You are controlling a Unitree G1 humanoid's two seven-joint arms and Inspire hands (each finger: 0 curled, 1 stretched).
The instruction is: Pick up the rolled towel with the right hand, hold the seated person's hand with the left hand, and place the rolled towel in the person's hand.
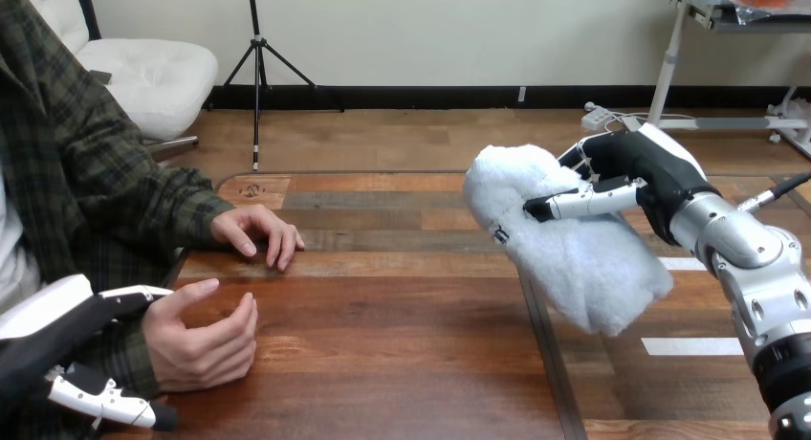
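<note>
The right robot hand (633,175) clutches the rolled towel (585,260); left robot hand (46,337): grip unclear.

The fluffy rolled towel (583,268) is white, with small black lettering. The right robot hand (652,170) has a black body, white back shells and black-and-white fingers. The left robot hand (55,337) shows the same black and white. The right forearm (744,244) is silver. The wooden plank tabletop (383,311) has mixed reddish and dark brown boards with visible grain and carries two white tape strips (690,345).
</note>
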